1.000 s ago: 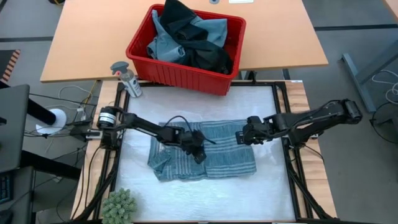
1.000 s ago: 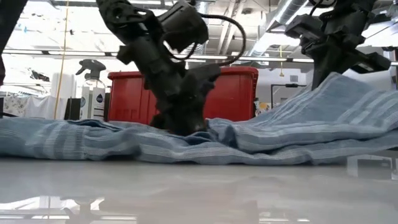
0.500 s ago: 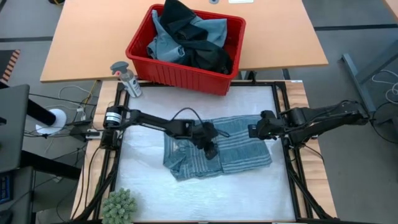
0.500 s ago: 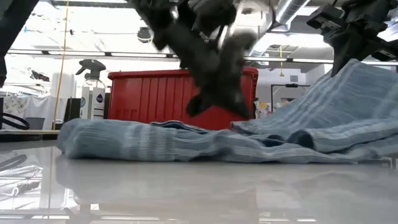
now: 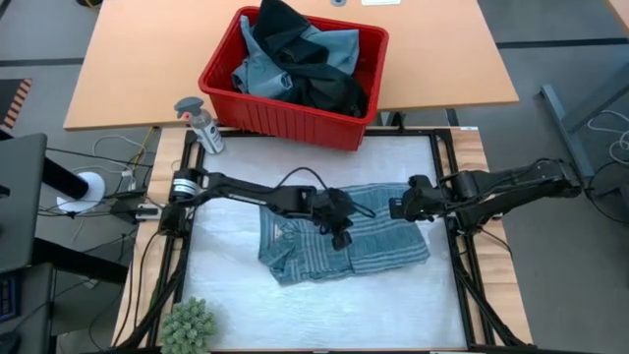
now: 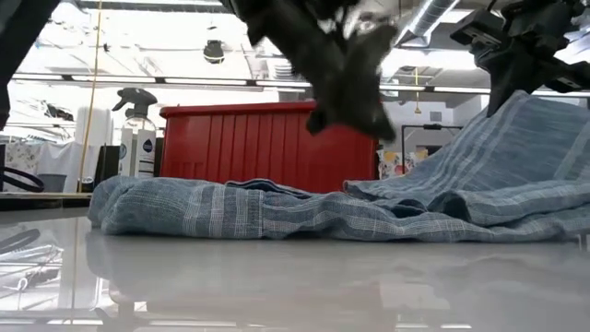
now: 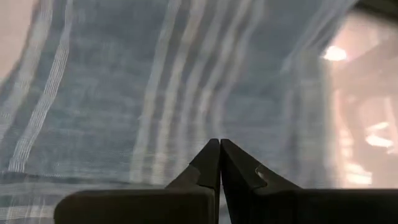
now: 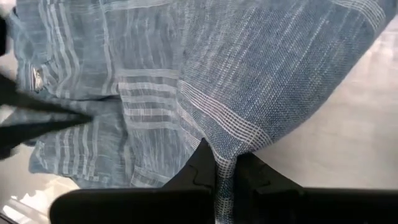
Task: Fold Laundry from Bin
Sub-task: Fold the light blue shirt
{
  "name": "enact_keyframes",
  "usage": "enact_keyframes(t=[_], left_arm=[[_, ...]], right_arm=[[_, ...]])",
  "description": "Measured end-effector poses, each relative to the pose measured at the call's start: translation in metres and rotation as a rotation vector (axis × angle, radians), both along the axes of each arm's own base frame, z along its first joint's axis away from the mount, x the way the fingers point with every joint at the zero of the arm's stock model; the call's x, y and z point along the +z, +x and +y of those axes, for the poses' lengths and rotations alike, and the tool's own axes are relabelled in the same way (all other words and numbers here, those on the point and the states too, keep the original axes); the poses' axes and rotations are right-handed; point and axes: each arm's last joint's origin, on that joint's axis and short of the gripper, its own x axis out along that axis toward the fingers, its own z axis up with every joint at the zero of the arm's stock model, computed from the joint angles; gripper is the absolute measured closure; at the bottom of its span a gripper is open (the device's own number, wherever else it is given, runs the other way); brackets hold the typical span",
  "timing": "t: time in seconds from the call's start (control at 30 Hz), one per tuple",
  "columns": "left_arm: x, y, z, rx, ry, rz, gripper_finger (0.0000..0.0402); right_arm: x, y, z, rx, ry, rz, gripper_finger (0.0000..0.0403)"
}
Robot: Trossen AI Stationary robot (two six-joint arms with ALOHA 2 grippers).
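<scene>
The grey-blue striped garment (image 5: 334, 251) lies bunched in the middle of the white table; it also shows in the low view (image 6: 277, 212). My left gripper (image 5: 342, 236) is shut and empty just above the garment's middle, clear of it in the low view (image 6: 369, 115). My right gripper (image 5: 396, 208) is shut on the garment's far right part. The red bin (image 5: 285, 123) stands beyond the table's far edge, with light blue and black garments (image 5: 305, 59) piled in it. My right gripper pinches a bunched fold of the striped garment (image 8: 231, 148) between its two fingers, at the garment's far right corner. The fingers come from the table's right, slanting down. The held part is raised (image 6: 530, 106), and the cloth slopes down from it onto the table.
A spray bottle (image 5: 200, 123) stands at the table's far left corner. A green spiky plant (image 5: 187, 324) sits at the near left corner. Black frame rails (image 5: 462, 265) run along the table's left and right sides. Bare white table (image 5: 324, 315) lies in front of the garment.
Both grippers have gone toward the table's right edge, and the striped garment has slid that way along the table. My left gripper, which was down on the cloth's middle, has then risen clear of it. My right gripper keeps its hold.
</scene>
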Motion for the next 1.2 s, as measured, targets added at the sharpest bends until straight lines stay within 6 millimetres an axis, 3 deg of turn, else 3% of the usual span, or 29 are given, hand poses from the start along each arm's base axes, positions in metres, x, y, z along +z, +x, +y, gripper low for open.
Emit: enact_keyframes(t=[0.43,0.67,0.77,0.93,1.1,1.2], left_arm=[[-0.067,0.015,0.021,-0.004,0.024,0.110,0.0401],[-0.074,0.018,0.033,0.007,0.005,0.106,0.0401],[-0.059,0.013,0.037,0.007,-0.052,0.137,0.0402],[0.007,0.000,0.037,-0.012,-0.030,0.140,0.0401],[0.058,-0.038,0.028,-0.053,0.013,0.249,0.0401],[0.069,-0.061,0.020,-0.077,0.074,0.321,0.0401]], right_arm=[[0.001,0.000,0.001,0.003,0.004,-0.008,0.0362],[0.012,0.003,0.000,0.007,0.007,-0.048,0.0362],[0.013,0.003,-0.001,0.009,0.004,-0.049,0.0362],[0.012,0.004,-0.003,-0.001,0.000,-0.037,0.0362],[0.016,0.009,-0.002,0.011,0.002,-0.104,0.0362],[0.022,0.013,-0.002,0.019,-0.001,-0.155,0.0362]])
